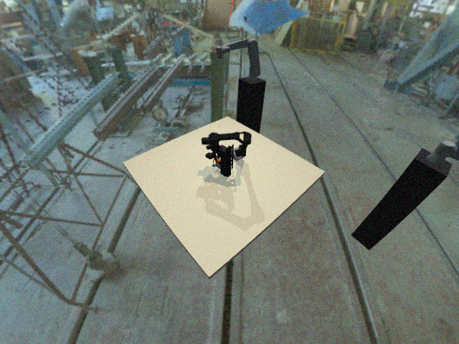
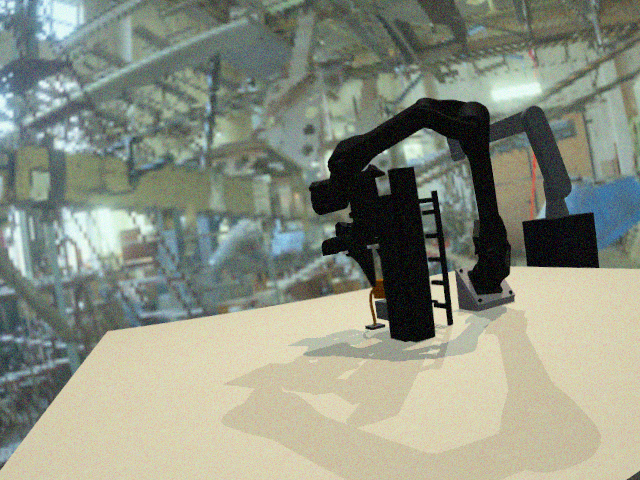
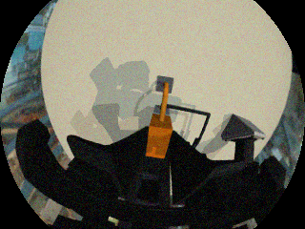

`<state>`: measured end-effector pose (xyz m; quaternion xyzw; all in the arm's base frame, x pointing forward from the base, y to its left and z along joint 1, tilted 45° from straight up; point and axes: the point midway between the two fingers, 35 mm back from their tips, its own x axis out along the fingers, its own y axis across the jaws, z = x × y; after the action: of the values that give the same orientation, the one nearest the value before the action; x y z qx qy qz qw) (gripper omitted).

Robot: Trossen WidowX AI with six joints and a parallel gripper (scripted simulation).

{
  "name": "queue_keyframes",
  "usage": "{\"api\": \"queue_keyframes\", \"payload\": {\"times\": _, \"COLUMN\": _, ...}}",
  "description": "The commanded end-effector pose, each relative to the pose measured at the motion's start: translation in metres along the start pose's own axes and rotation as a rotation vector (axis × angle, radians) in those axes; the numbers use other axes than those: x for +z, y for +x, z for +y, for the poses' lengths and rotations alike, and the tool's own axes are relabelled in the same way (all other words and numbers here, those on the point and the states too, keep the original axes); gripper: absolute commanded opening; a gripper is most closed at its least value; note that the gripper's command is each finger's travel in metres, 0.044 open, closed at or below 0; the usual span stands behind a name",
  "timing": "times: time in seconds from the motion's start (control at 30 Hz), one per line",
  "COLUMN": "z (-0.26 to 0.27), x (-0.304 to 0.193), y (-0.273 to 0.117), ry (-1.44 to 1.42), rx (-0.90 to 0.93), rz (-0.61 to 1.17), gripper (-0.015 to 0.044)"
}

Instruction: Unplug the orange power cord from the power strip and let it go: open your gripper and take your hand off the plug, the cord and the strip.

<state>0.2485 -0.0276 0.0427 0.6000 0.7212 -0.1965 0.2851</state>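
The orange plug [image 1: 218, 160] [image 2: 379, 289] [image 3: 158, 143] is between the fingertips of my gripper [image 2: 378, 285] [image 3: 159, 132], which is shut on it. The orange cord [image 2: 372, 308] [image 3: 164, 102] runs from the plug down to a small dark block [image 2: 374, 326] [image 3: 165, 84] on the table. The dark power strip [image 2: 382, 308] shows in part just below the plug in the exterior view. The pillar hides the rest there, and the plug and fingers hide most of it in the wrist view. Whether the plug's prongs are in the strip cannot be told.
A tall black pillar [image 1: 225, 164] [image 2: 410, 258] stands close beside the gripper and strip. A thin black ladder-like rack [image 2: 443, 268] stands beside it, towards my arm's grey base [image 2: 485, 301]. All stand on the pale table [image 1: 185, 222] [image 2: 155, 413]. Other arms on black pedestals stand beyond the table.
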Motion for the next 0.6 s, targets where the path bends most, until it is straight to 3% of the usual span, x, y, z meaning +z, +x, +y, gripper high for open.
{"api": "queue_keyframes", "payload": {"times": 0.0, "z": -0.0002, "x": 0.0392, "y": -0.0135, "ry": -0.006, "rx": 0.007, "rz": -0.1, "gripper": 0.0}}
{"api": "queue_keyframes", "payload": {"times": 0.13, "z": -0.0008, "x": 0.0456, "y": -0.0152, "ry": -0.006, "rx": 0.007, "rz": -0.1, "gripper": 0.0}}
{"api": "queue_keyframes", "payload": {"times": 0.33, "z": 0.0003, "x": 0.0378, "y": -0.0126, "ry": -0.016, "rx": 0.005, "rz": -0.105, "gripper": 0.0157}}
{"api": "queue_keyframes", "payload": {"times": 0.57, "z": 0.0003, "x": 0.0378, "y": -0.0126, "ry": -0.016, "rx": 0.005, "rz": -0.105, "gripper": 0.016}}
